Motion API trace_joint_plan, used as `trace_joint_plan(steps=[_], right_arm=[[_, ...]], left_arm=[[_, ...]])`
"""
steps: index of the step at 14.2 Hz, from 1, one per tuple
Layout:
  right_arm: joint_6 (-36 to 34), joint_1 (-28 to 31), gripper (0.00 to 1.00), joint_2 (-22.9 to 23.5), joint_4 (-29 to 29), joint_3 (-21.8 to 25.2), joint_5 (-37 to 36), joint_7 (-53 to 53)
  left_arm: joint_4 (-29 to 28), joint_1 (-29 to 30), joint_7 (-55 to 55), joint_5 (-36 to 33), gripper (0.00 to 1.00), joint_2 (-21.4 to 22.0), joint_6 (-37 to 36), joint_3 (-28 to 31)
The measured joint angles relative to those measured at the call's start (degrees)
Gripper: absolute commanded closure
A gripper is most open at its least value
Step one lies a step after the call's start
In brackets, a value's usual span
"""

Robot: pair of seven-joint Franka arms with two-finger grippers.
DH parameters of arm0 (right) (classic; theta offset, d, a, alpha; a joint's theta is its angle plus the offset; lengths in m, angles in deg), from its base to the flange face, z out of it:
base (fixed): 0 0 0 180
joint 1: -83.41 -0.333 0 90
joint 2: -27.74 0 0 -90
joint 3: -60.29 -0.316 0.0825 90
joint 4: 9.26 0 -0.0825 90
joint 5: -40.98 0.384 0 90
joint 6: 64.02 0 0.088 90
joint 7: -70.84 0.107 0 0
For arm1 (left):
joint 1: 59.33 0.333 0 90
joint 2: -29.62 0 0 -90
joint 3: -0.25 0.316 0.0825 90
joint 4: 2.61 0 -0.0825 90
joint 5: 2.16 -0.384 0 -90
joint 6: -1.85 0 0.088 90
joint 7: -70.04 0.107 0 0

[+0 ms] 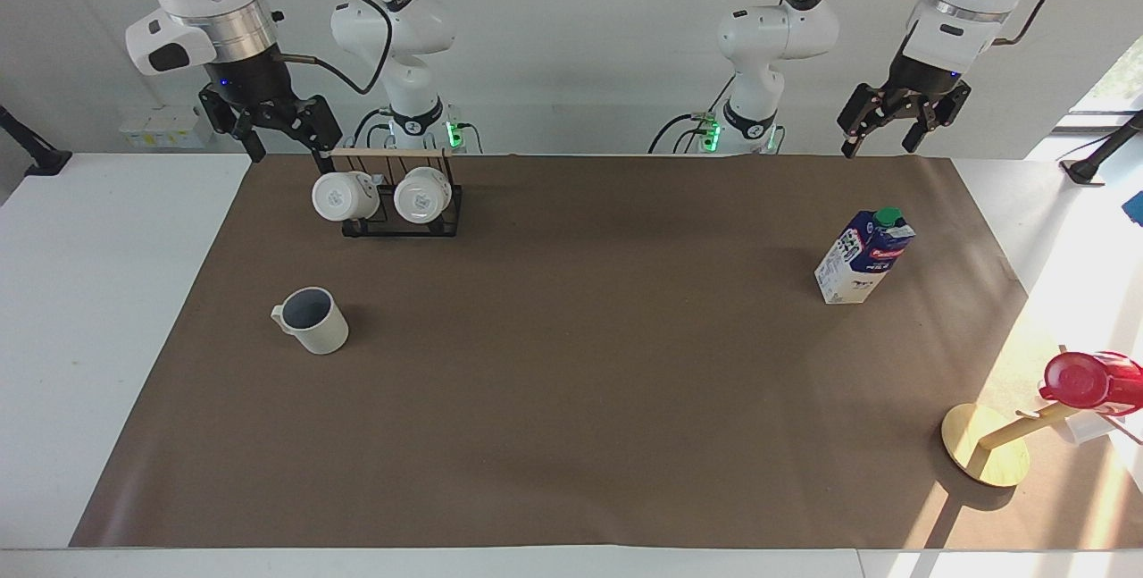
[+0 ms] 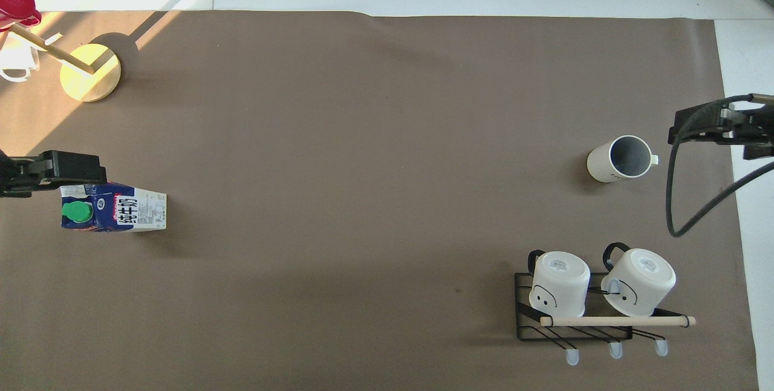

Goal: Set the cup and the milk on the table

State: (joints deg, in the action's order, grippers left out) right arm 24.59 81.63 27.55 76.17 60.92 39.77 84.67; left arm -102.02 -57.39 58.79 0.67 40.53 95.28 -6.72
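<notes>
Facing view, off-white ribbed cup (image 1: 312, 320) upright, blue-white milk (image 1: 863, 257) green-capped, both hands wide, left hand (image 1: 900, 127), right hand (image 1: 272, 124)

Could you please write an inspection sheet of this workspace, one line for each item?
Surface: white table under a brown mat.
Job's things: cup upright on the mat; milk upright toward the left arm's end.
Clutter: rack with two white mugs; wooden stand bearing a red item.
Grippers: left gripper and right gripper open, raised, empty.
Cables: black cable on the right arm.
Surroundings: white wall behind the table.
</notes>
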Motion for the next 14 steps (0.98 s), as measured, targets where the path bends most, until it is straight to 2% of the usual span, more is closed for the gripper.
trace_joint_plan(steps=[8,12,14], right_arm=[[-0.1,0.0,0.00,0.0,0.1,0.0,0.0,0.0],[-0.1,0.0,0.00,0.0,0.1,0.0,0.0,0.0],[-0.1,0.0,0.00,0.0,0.1,0.0,0.0,0.0]], left_arm=[[0.6,2.2,0.9,-0.2,0.00,-0.6,-0.5,0.2],[6.6,3.4,2.1,-0.2,0.00,-5.0,-4.1,0.3],[8.4,3.4,2.1,-0.2,0.00,-5.8,-4.5,-0.2]])
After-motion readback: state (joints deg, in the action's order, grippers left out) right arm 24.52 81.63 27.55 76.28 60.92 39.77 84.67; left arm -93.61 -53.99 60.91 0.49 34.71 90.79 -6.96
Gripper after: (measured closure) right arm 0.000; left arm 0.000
